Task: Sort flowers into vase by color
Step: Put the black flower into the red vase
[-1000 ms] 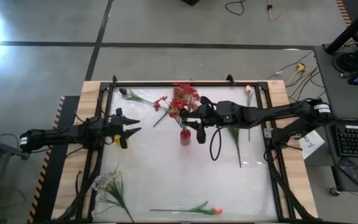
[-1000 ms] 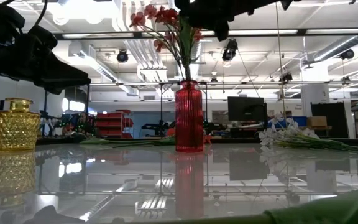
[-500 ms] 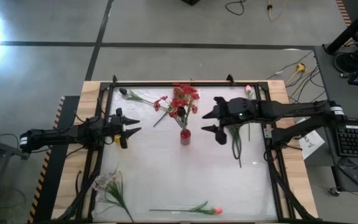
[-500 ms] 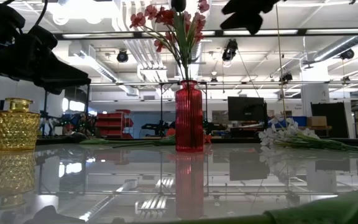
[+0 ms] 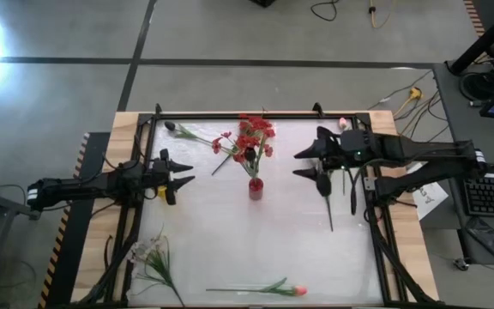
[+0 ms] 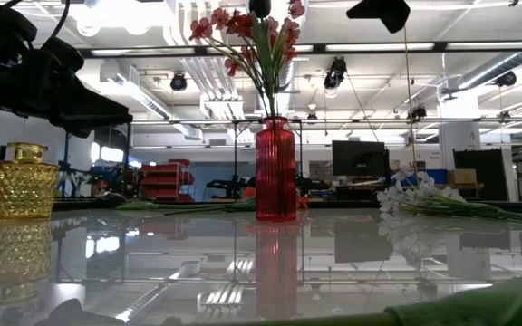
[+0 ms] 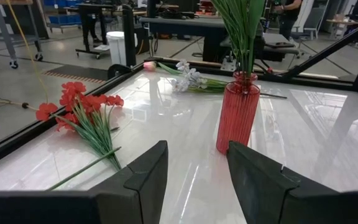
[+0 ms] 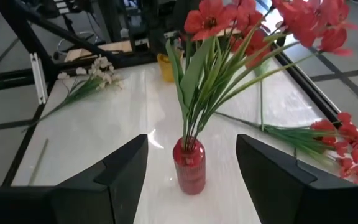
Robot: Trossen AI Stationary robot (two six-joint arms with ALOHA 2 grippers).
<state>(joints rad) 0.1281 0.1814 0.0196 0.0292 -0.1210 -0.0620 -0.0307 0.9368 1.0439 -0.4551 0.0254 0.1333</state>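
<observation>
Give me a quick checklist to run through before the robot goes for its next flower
1. Red vase upright: ok.
2. Red flowers seated in the vase: ok.
3. Right end effector open and empty: ok.
4. Right end effector clear of the vase: ok.
5. Loose red spray on the table, unobstructed: ok.
6. Left end effector empty, parked near the yellow vase: ok.

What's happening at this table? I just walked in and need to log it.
Two robot arms are sorting artificial flowers. The red vase already holds a red spray. The right tool is open and empty, off to the vase's right. The left tool waits open at the left edge. Another red spray, white flowers and pink buds lie on the table.
</observation>
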